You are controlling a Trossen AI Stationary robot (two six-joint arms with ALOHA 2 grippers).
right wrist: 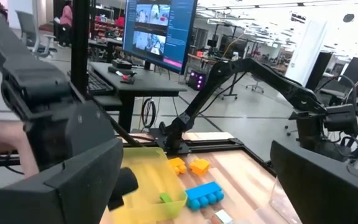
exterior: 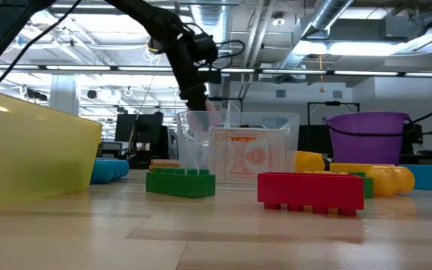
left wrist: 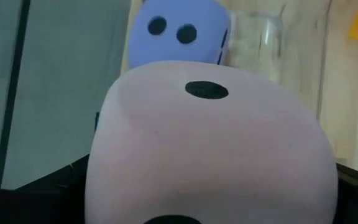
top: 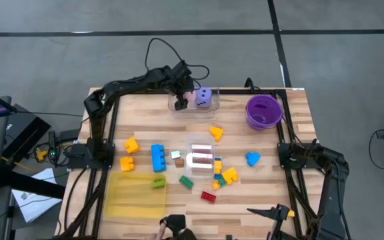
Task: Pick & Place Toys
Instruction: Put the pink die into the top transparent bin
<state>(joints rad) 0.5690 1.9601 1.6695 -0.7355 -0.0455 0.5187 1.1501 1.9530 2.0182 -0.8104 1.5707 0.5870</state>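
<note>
My left gripper (top: 183,95) reaches over the clear box (top: 193,105) at the table's far edge and is shut on a pink dotted die (left wrist: 210,149). A purple dotted die (top: 205,98) sits in the same box, just right of the pink one, and also shows in the left wrist view (left wrist: 179,30). Loose toys lie mid-table: a blue brick (top: 158,157), orange bricks (top: 131,145), a yellow shape (top: 216,133), a blue shape (top: 253,159), and a red brick (top: 209,196). My right gripper (top: 272,213) waits open at the near right corner. My left gripper holds the pink die between its two fingers, which show at the die's opposite sides (left wrist: 61,180). The fingers come from above, slanting down from the table's left. The die is at the clear box's rim level (exterior: 210,111); whether it rests on the box floor I cannot tell.
A purple round bowl (top: 264,110) stands at the far right. A yellow translucent tray (top: 136,195) lies at the near left. A second clear box with cards (top: 201,157) stands mid-table among green (top: 159,182) and yellow (top: 229,175) bricks. A person's hand (top: 169,230) shows at the near edge.
</note>
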